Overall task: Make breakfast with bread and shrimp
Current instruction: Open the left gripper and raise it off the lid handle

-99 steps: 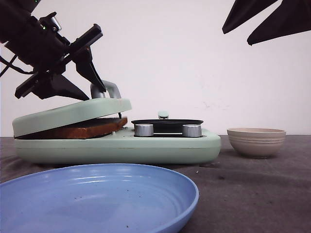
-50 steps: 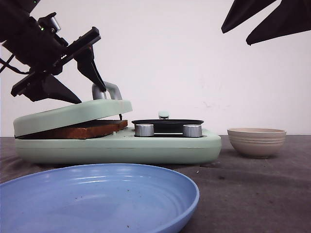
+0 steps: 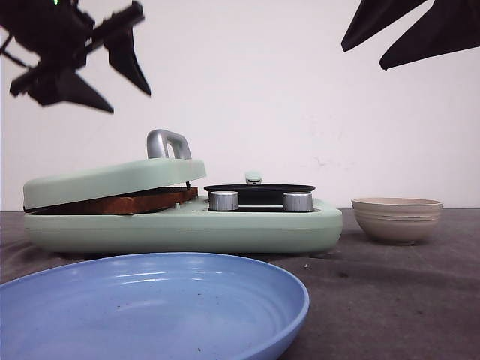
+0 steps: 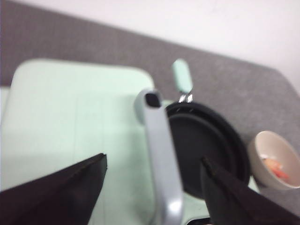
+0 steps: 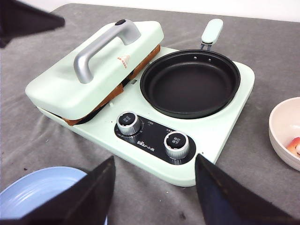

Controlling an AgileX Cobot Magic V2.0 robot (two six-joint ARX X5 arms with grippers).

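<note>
Browned bread point(image 3: 120, 202) lies pressed under the mint-green lid point(image 3: 112, 178) of the breakfast maker; its crust edge also shows in the right wrist view point(image 5: 140, 63). Orange-pink shrimp point(image 4: 276, 169) lie in the beige bowl point(image 3: 395, 219), and a bit of them shows in the right wrist view point(image 5: 294, 145). My left gripper point(image 3: 129, 101) is open and empty, hanging well above the lid's silver handle point(image 3: 166, 142), which sits between its fingers in the left wrist view point(image 4: 153, 159). My right gripper point(image 3: 364, 60) is open and empty, high above the table's right side point(image 5: 154, 157).
The black frying pan point(image 3: 259, 189) sits on the maker's right half, behind two silver knobs point(image 5: 177, 143). A large blue plate point(image 3: 150, 300) lies at the front left. The beige bowl stands right of the maker on the grey cloth.
My left gripper has let go of the lid handle and risen up and to the left. The lid has settled slightly lower on the bread. The right gripper has not moved.
</note>
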